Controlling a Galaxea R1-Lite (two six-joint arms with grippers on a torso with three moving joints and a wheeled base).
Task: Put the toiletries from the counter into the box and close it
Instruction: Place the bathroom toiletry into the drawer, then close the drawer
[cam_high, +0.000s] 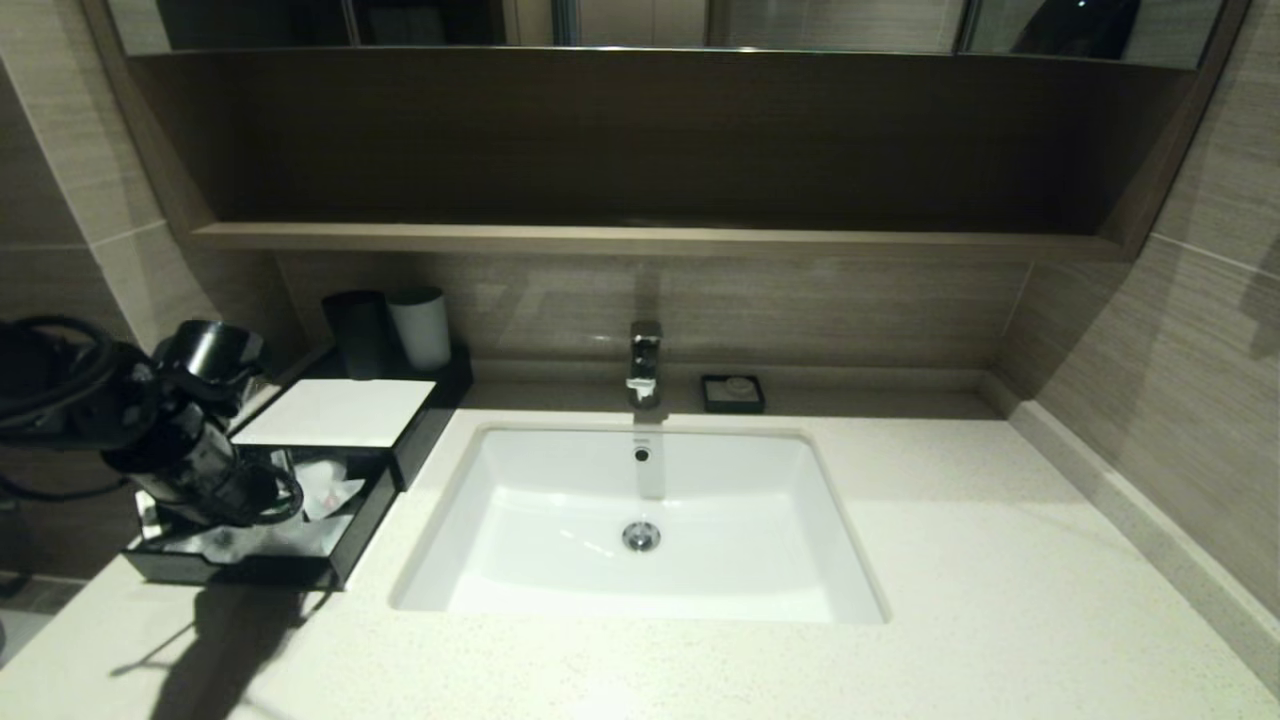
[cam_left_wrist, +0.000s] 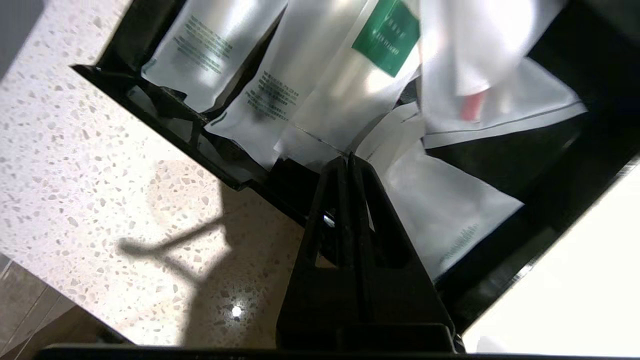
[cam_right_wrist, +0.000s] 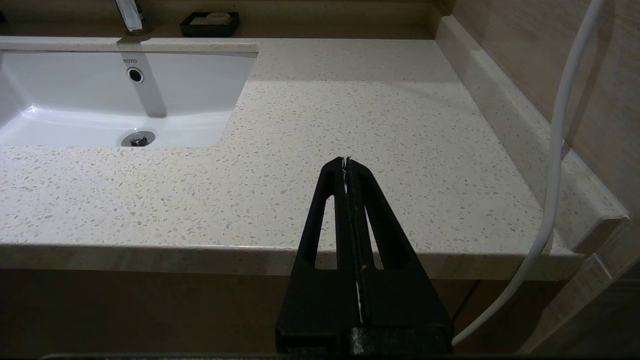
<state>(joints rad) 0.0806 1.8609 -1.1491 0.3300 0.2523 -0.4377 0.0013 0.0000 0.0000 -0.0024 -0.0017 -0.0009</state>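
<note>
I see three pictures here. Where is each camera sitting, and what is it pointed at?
Head view: high on the robot, looking down at the counter, basin and box; its left arm shows.
Left wrist view: behind the shut left gripper, facing packets in the open drawer.
Right wrist view: behind the shut right gripper, parked before the counter's edge.
Shared: head and right wrist views both show the basin and soap dish.

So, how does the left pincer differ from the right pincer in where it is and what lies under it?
The left pincer sits at the front edge of the box, above its pulled-out drawer full of toiletries; the right pincer is over the bare counter, near its front edge. The left pincer's arm shows in the head view; the right one's does not. Both are black and shut, holding nothing.
</note>
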